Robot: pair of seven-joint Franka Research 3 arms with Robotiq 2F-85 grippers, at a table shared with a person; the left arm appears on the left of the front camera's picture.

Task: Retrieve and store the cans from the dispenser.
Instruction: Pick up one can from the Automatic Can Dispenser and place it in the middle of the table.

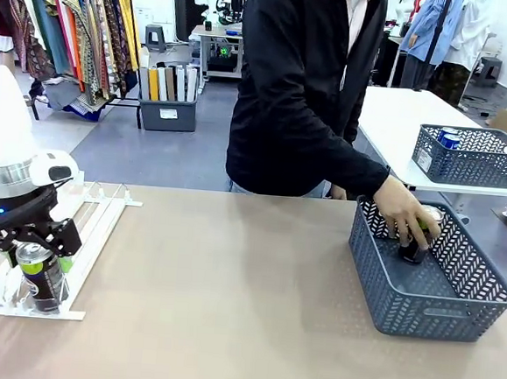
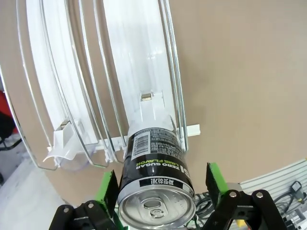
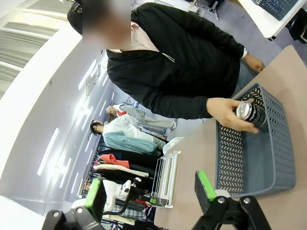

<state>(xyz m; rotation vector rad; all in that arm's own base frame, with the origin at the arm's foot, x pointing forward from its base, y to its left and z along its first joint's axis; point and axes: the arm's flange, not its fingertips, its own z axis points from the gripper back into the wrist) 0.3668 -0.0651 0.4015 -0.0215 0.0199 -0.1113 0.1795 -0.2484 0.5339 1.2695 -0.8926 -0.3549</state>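
A dark grey-black can (image 1: pixel 42 283) (image 2: pixel 156 165) with a silver top stands at the near end of the white railed dispenser (image 1: pixel 102 217) (image 2: pixel 129 57). My left gripper (image 1: pixel 41 261) (image 2: pixel 160 184) straddles it, open, with the green pads (image 2: pixel 215 179) on either side and a narrow gap showing on the right. At the right of the table, the person's hand (image 1: pixel 402 217) holds another dark can (image 1: pixel 414 246) (image 3: pixel 249 112) inside the grey-blue basket (image 1: pixel 429 300) (image 3: pixel 254 158). My right gripper (image 3: pixel 151 191) hangs open and empty, well above the table.
On a white table behind stands a second lattice basket (image 1: pixel 474 159) holding blue cans (image 1: pixel 449 137). The person in a black top (image 1: pixel 301 88) leans over the far edge. Bare brown tabletop (image 1: pixel 228 293) lies between dispenser and basket. Clear stoppers (image 2: pixel 64 143) close the neighbouring lanes.
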